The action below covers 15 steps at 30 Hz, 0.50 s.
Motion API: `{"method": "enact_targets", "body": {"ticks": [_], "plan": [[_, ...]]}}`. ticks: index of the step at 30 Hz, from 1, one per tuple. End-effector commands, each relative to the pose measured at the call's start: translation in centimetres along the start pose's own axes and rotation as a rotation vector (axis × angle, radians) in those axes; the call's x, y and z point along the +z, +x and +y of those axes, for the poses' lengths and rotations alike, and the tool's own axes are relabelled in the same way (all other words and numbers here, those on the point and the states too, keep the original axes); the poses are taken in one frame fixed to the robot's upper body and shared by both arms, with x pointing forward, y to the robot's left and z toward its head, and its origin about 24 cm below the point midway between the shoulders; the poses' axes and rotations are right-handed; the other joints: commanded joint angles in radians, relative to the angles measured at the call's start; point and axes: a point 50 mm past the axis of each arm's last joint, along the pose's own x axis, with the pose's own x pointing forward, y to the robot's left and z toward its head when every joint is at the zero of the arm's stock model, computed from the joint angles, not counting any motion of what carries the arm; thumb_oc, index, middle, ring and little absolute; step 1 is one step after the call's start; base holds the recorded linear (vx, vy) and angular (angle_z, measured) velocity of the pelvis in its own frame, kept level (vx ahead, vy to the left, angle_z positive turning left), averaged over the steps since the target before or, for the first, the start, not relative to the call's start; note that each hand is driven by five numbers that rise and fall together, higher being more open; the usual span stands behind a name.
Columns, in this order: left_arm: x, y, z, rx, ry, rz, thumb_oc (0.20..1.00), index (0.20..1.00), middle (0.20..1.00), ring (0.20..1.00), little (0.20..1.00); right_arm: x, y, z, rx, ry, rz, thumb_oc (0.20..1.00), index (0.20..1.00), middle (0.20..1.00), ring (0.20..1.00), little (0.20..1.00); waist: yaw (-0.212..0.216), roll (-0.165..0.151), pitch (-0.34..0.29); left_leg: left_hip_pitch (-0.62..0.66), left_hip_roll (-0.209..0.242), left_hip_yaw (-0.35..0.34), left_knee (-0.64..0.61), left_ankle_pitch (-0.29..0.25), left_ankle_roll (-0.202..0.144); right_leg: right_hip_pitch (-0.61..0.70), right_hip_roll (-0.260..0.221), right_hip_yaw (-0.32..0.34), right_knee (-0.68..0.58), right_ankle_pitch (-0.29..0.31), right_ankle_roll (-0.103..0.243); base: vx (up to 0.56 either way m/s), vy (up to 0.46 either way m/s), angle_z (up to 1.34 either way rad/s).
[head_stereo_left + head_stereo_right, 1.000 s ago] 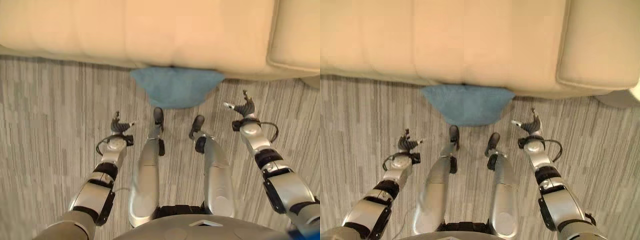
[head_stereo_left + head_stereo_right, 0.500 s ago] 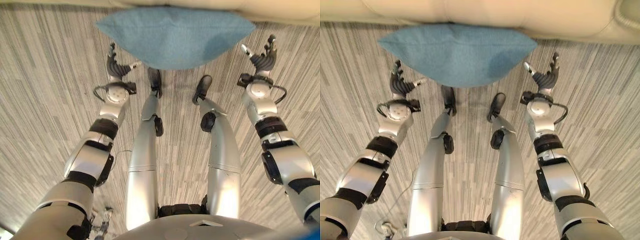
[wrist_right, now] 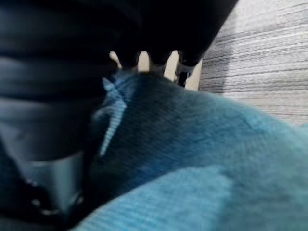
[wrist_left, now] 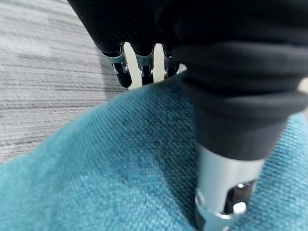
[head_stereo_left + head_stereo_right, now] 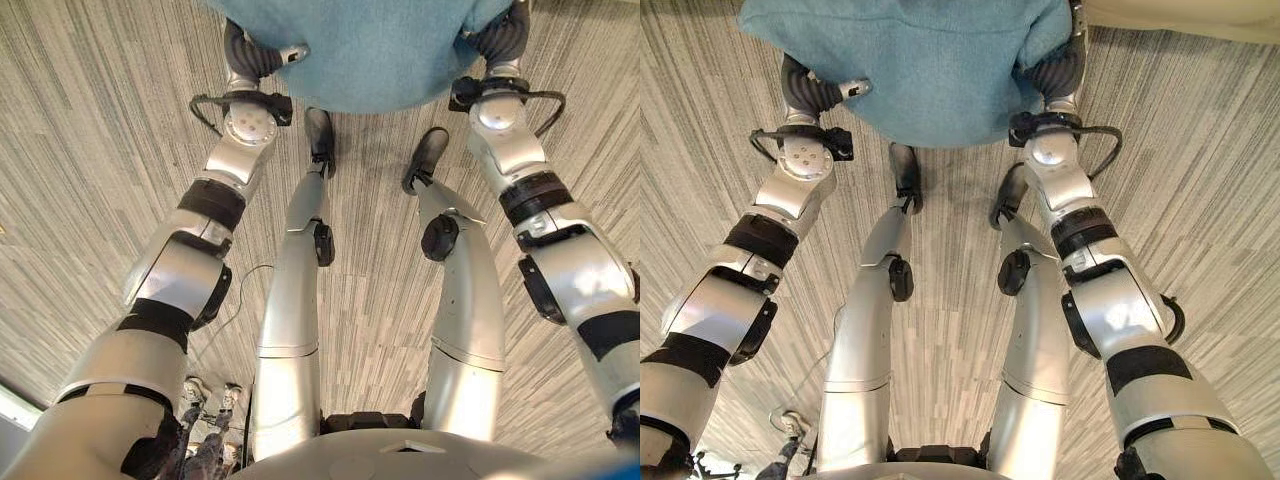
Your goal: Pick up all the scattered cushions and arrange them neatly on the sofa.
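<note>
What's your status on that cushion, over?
Left hand on blue cushion's left edge, thumb on top. Right hand at its right edge. Cushion on the floor against the sofa.

One teal-blue cushion of coarse woven fabric lies on the striped grey carpet floor, just in front of the cream sofa. It is soft and rounded, bulging toward the robot, and its cloth bunches into a fold at the side beside the sofa's end.
</note>
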Motion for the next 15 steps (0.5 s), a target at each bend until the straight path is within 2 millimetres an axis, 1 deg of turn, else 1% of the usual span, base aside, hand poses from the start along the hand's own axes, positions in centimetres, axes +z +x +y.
{"method": "enact_targets", "body": {"ticks": [1,3,4,5,7,9,12,14,15], "plan": [[-0.8,-2.0,-2.6,-0.039,-0.073,-0.025,1.000,1.000,1.000,1.000,1.000,-2.1,-3.8,4.8,0.180,0.001,0.011,1.000,1.000,1.000,1.000,1.000,-0.014,0.018,-0.178,-0.018,-0.010,-0.102,-0.029,-0.074,-0.030,0.028,0.013,0.079,-0.097,0.037,0.173,0.03,-0.042,0.03],[0.1,-2.0,-3.2,-0.041,-0.110,-0.046,1.000,1.000,1.000,1.000,1.000,-1.4,-3.6,5.2,0.181,0.027,-0.002,1.000,1.000,1.000,1.000,1.000,-0.010,0.020,-0.186,-0.025,-0.012,-0.109,-0.023,-0.074,-0.031,0.023,0.014,0.078,-0.092,0.037,0.174,0.02,-0.029,0.09],[0.7,-2.0,-3.5,-0.043,-0.135,-0.061,0.602,0.602,0.602,0.602,0.602,-1.0,-3.5,5.3,0.182,0.041,-0.011,0.445,0.445,0.445,0.445,0.445,-0.007,0.020,-0.190,-0.028,-0.013,-0.111,-0.022,-0.075,-0.032,0.020,0.014,0.076,-0.091,0.036,0.174,0.02,-0.060,0.10],[2.2,-2.1,-4.0,-0.046,-0.205,-0.104,0.200,0.200,0.200,0.200,0.200,0.4,-3.1,5.4,0.172,0.084,-0.055,0.200,0.200,0.200,0.200,0.200,-0.002,0.017,-0.206,-0.037,-0.015,-0.120,-0.011,-0.076,-0.034,0.015,0.019,0.076,-0.085,0.033,0.173,0.02,-0.056,0.07],[2.4,-2.1,-4.0,-0.044,-0.218,-0.110,0.200,0.200,0.200,0.200,0.200,0.6,-3.1,5.3,0.168,0.094,-0.065,0.200,0.200,0.200,0.200,0.200,-0.001,0.018,-0.211,-0.042,-0.015,-0.123,-0.005,-0.077,-0.034,0.011,0.019,0.075,-0.081,0.034,0.172,0.01,-0.029,0.06],[2.6,-2.3,-3.7,-0.042,-0.254,-0.124,0.200,0.200,0.200,0.200,0.200,1.2,-2.9,4.8,0.149,0.123,-0.095,0.200,0.200,0.200,0.200,0.200,-0.003,0.012,-0.224,-0.048,-0.015,-0.125,0.007,-0.080,-0.035,0.009,0.023,0.072,-0.074,0.034,0.173,0.02,-0.022,0.05],[2.3,-2.8,-3.1,-0.030,-0.309,-0.122,0.200,0.200,0.200,0.200,0.200,1.3,-3.2,3.9,0.133,0.158,-0.128,0.200,0.200,0.200,0.200,0.200,-0.008,0.004,-0.243,-0.035,-0.011,-0.126,0.013,-0.085,-0.035,0.021,0.029,0.070,-0.073,0.038,0.172,0.00,0.000,0.00],[1.7,-3.7,-3.0,-0.031,-0.356,-0.112,0.200,0.200,0.200,0.200,0.200,1.0,-3.9,3.4,0.126,0.191,-0.136,0.200,0.200,0.200,0.200,0.200,-0.010,0.001,-0.253,0.008,-0.005,-0.126,-0.008,-0.088,-0.037,0.062,0.034,0.062,-0.088,0.037,0.172,-0.02,0.001,0.01],[1.3,-4.4,-3.1,-0.037,-0.389,-0.103,0.200,0.200,0.200,0.200,0.200,0.6,-4.5,3.2,0.129,0.220,-0.134,0.200,0.200,0.200,0.200,0.200,-0.011,-0.001,-0.255,0.050,-0.003,-0.124,-0.026,-0.089,-0.039,0.106,0.037,0.054,-0.099,0.038,0.172,-0.04,-0.017,0.01]]}}
